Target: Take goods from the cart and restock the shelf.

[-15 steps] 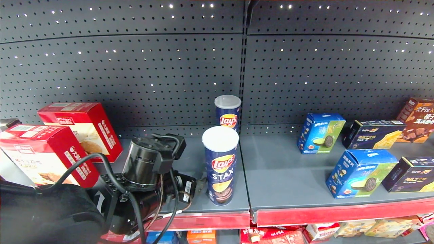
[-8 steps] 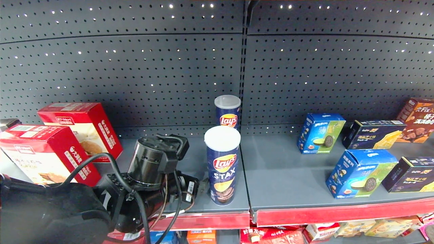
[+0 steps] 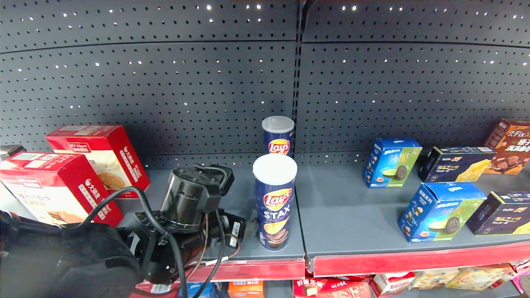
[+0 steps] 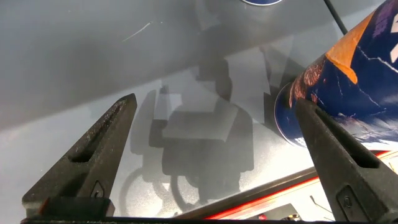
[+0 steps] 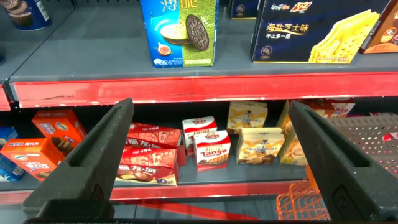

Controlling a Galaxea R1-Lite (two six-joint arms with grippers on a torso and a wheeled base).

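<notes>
Holding left gripper (image 4: 216, 102) and right gripper (image 5: 211, 104) spread, we see the front chips can (image 3: 275, 207) at the shelf (image 3: 348, 215) front edge, open room rightward.

Grey shelf (image 3: 352, 215) with a pegboard back. At centre, a front chip can (image 3: 275, 207) stands upright before a rear chip can (image 3: 278, 136). The left arm (image 3: 186, 207) sits at eight o'clock, just beside the front can. Red boxes (image 3: 62, 182) at nine o'clock, blue cookie boxes (image 3: 439, 211) at three.

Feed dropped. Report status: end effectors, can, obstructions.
Left end effector open, low over shelf. Front can upright at shelf edge, beside one finger. Right end effector open, holding nothing. Second can behind.
</notes>
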